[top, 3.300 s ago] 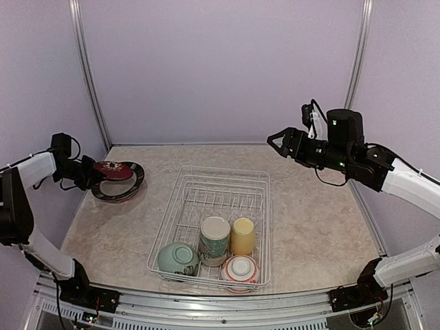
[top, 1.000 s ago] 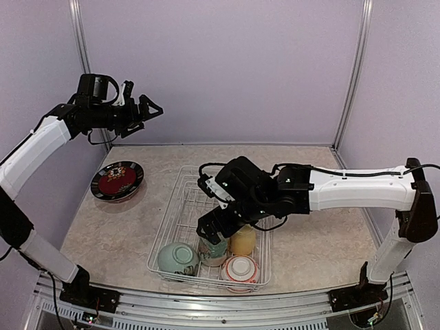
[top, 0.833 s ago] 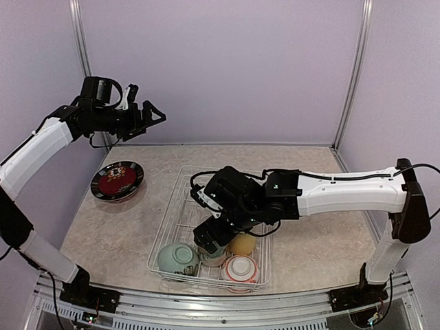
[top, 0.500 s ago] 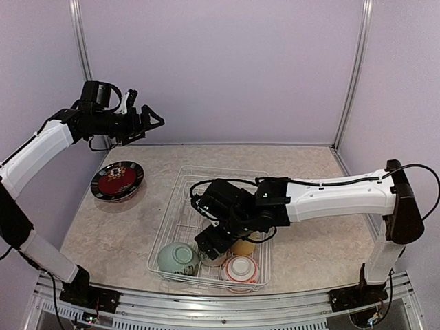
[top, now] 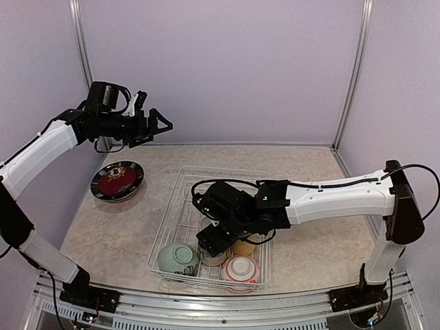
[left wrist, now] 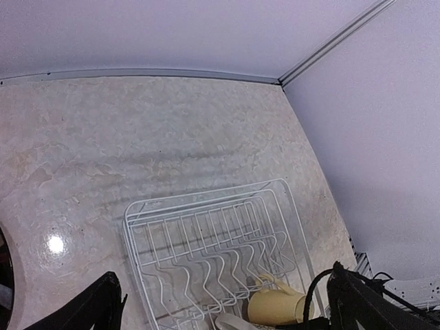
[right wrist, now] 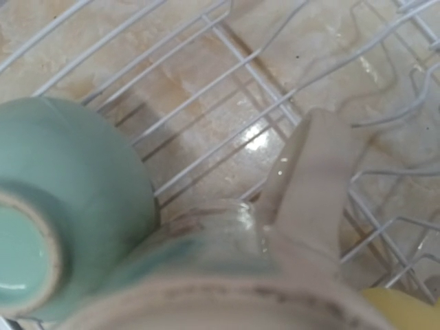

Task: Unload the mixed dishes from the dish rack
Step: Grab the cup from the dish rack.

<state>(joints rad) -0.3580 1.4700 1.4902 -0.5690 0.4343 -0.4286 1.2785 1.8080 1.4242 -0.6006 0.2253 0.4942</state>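
**Operator:** Report the location of the dish rack and its load.

**Technician:** The white wire dish rack (top: 221, 170) sits on the marbled table (top: 323, 179), near the middle. Its long side runs away from the arm bases. Four dishes occupy its near end:
- A pale-green bowl (top: 177, 258) is at the near left corner, base up.
- A red-and-white bowl (top: 240, 269) is at the near right corner, base up.
- A yellow cup (top: 243, 246) is just behind the red-and-white bowl.
- A tall patterned mug (right wrist: 206, 289) stands between the pale-green bowl and the yellow cup, just beside both.

**Operator:** Which items lie outside the rack?

**Technician:** One red floral plate (top: 117, 180) lies on a separate dark-rimmed plate on the table. They are to the left of the rack and apart from it.

**Operator:** State the condition of the right gripper.

**Technician:** The right gripper (top: 214, 243) is lowered into the near end of the rack, directly over the mug. It hides most of the mug from the top camera. The right wrist view shows the mug's body and handle (right wrist: 313, 172) and does not show the fingers. Whether the jaws stand apart or clamp the mug cannot be determined.

**Operator:** State the condition of the left gripper.

**Technician:** The left gripper (top: 163, 124) hangs high above the far left of the table, beyond the plates, and points toward the rack. Its fingers (left wrist: 103, 309) are spread wide with nothing between them.
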